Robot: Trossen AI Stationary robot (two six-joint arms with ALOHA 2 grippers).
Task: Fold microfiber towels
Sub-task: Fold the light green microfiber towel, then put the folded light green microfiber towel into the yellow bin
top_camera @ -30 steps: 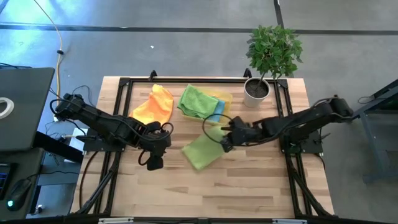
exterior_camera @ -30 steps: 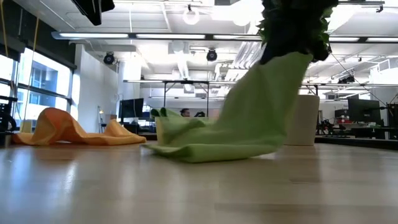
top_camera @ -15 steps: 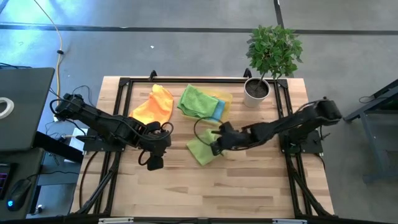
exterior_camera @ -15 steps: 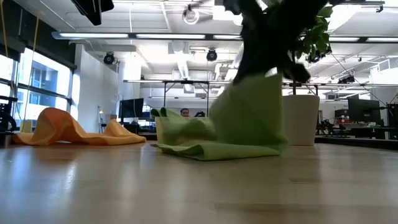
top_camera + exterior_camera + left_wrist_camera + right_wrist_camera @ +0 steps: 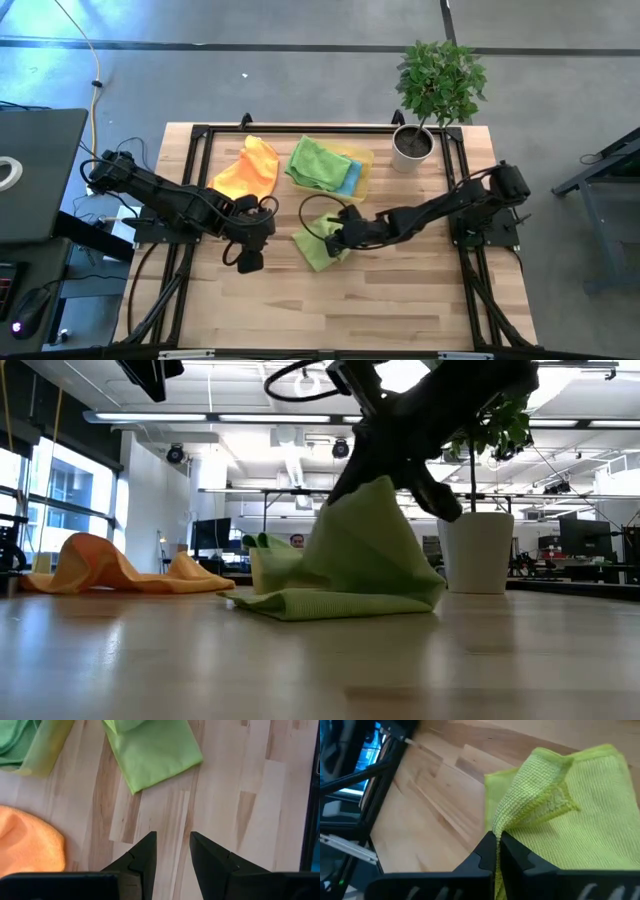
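Note:
A light green towel point(image 5: 316, 247) lies at the table's middle, partly folded over itself, its lower layer flat on the wood. My right gripper point(image 5: 336, 238) is shut on its raised part point(image 5: 362, 510). My left gripper point(image 5: 249, 262) hangs open and empty to the left of this towel, over bare wood point(image 5: 172, 851). An orange towel point(image 5: 248, 169) lies crumpled at the far left. A second light green towel point(image 5: 314, 162) and a teal blue one point(image 5: 351, 178) lie on the yellow tray point(image 5: 362, 158). No separate yellow towel shows. My right gripper pinches the light green towel's hemmed edge point(image 5: 507, 826) between its two shut fingers; whether one layer or several, I cannot tell. The fingers slant down from the table's right. The held part stands up like a tent point(image 5: 370, 530), and the rest point(image 5: 330, 603) lies on the table.
A potted plant point(image 5: 432, 90) in a white pot point(image 5: 478, 552) stands at the far right corner. Black frame rails point(image 5: 190, 160) run along the table's edges. Bare wood point(image 5: 330, 305) stretches along the near side.
My right gripper has gone toward the table's left and down, still shut on the light green towel's edge. The raised part has come over the part lying on the table, which stayed put, so the towel now covers a smaller patch.

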